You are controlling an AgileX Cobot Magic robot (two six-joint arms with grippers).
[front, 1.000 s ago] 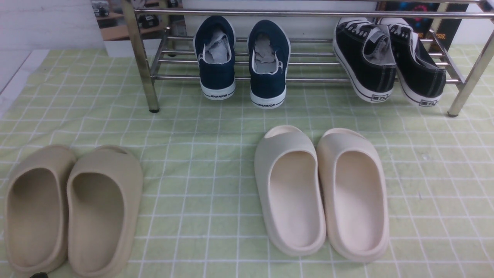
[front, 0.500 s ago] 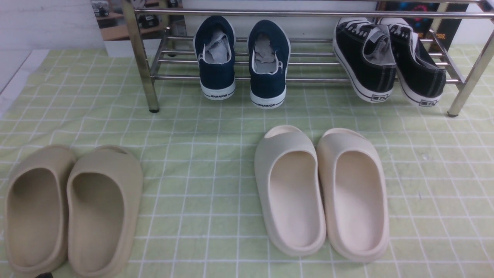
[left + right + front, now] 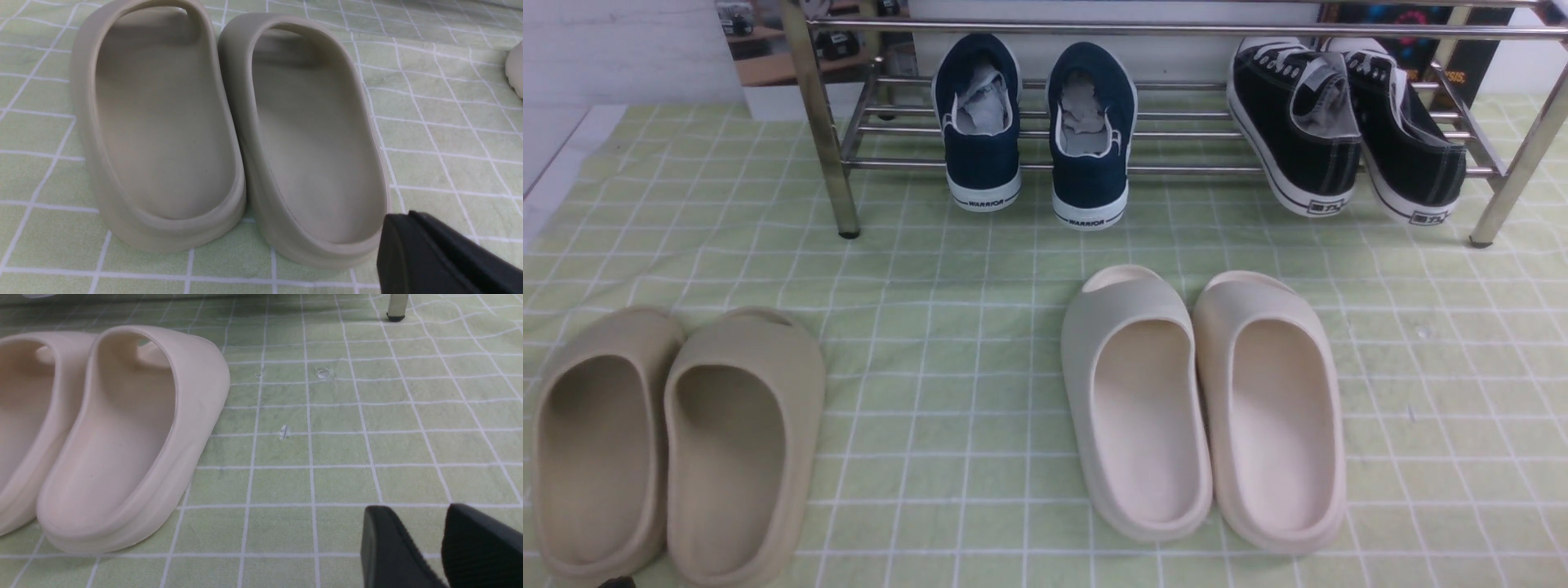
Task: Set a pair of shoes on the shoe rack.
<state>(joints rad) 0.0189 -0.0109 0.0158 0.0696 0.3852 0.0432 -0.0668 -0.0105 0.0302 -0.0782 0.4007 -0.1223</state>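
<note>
Both shoes of the navy pair, the left one (image 3: 980,122) and the right one (image 3: 1092,139), rest side by side on the lower rails of the chrome shoe rack (image 3: 833,155), toes inward and white heels hanging over the front rail. No gripper touches them. In the left wrist view my left gripper (image 3: 406,216) is shut on nothing, low over the cloth beside the heel of a tan slide (image 3: 318,143). In the right wrist view my right gripper (image 3: 416,514) is open and empty above bare cloth, to the right of a cream slide (image 3: 122,437).
Black lace-up sneakers (image 3: 1339,131) fill the right end of the rack. Tan slides (image 3: 678,441) lie at the near left and cream slides (image 3: 1201,408) near the middle, on a green checked cloth (image 3: 947,327). A rack foot (image 3: 396,308) stands far ahead of the right gripper.
</note>
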